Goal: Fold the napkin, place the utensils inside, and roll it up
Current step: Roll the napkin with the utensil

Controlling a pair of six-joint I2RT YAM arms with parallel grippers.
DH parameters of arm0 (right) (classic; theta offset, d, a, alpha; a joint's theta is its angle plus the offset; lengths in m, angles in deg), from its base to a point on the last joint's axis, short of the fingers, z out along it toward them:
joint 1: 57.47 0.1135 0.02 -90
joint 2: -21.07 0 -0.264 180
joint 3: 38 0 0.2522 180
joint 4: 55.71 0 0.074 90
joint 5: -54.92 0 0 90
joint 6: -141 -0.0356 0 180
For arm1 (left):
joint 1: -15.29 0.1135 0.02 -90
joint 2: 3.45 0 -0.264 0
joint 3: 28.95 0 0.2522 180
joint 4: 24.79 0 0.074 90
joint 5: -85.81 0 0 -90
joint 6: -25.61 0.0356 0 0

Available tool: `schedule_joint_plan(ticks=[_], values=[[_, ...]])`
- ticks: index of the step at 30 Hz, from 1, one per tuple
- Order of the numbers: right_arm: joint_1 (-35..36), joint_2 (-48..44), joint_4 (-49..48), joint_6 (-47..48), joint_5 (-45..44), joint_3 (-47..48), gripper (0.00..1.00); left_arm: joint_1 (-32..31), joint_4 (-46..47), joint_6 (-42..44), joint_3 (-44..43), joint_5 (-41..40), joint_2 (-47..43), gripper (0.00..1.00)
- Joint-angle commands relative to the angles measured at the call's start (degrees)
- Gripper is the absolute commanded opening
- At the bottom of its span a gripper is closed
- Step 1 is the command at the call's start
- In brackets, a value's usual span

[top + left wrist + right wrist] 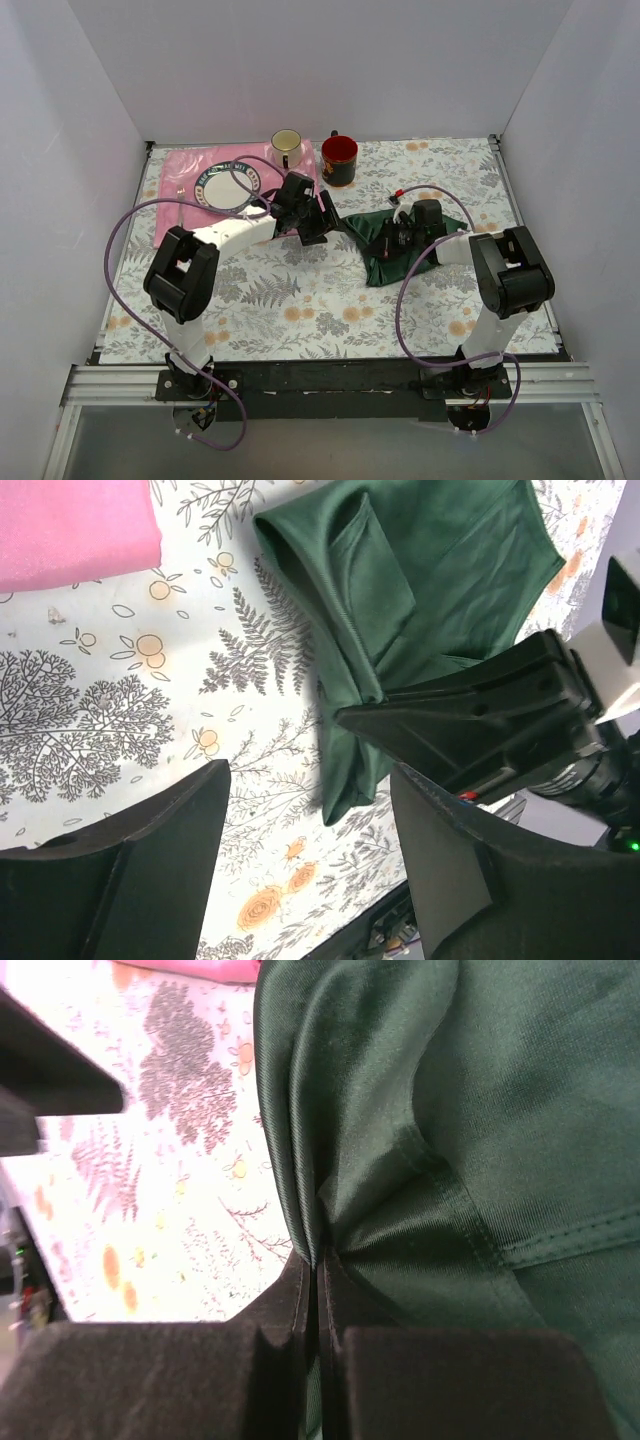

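Note:
The dark green napkin (pixel 375 262) lies bunched and creased right of the table's middle. It fills the right wrist view (pixel 500 1110) and shows in the left wrist view (pixel 440 570). My right gripper (pixel 392 240) is shut on a pinched fold of the napkin (pixel 318 1260). My left gripper (pixel 318 218) is open and empty just left of the napkin's corner, its fingers (pixel 150 870) over bare tablecloth. The black-handled utensils are out of view.
A pink placemat (pixel 190 175) at the back left holds a plate (pixel 232 185) and a small silver fork (pixel 180 200). A cream mug (pixel 286 148) and a red-lined dark mug (pixel 339 159) stand at the back. White walls enclose the table.

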Motion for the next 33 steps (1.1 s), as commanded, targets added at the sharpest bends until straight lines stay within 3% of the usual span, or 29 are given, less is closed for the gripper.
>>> schedule_joint_plan(ticks=[1,10,21,28,32,33], values=[[-2.0,6.0,10.8,1.5,3.2,-3.1,0.01,0.0,4.6,-0.2,2.3,0.7,0.9,0.64],[-6.0,8.2,12.6,4.6,6.0,-3.2,0.01,0.5,6.9,-0.9,-8.2,2.9,14.0,0.66],[-6.1,8.6,15.2,6.4,4.7,-0.7,0.01,0.5,8.9,-3.1,-12.9,4.0,18.9,0.65],[-6.0,7.8,20.9,9.6,3.4,3.5,0.01,0.4,5.9,-0.9,-18.9,2.5,21.0,0.18],[-6.0,7.1,27.1,13.0,1.7,6.9,0.01,-0.4,2.1,1.4,-22.8,1.2,21.4,0.01],[-6.0,6.8,27.9,13.6,1.2,7.5,0.01,-0.8,1.1,2.0,-24.0,0.3,21.1,0.01]])
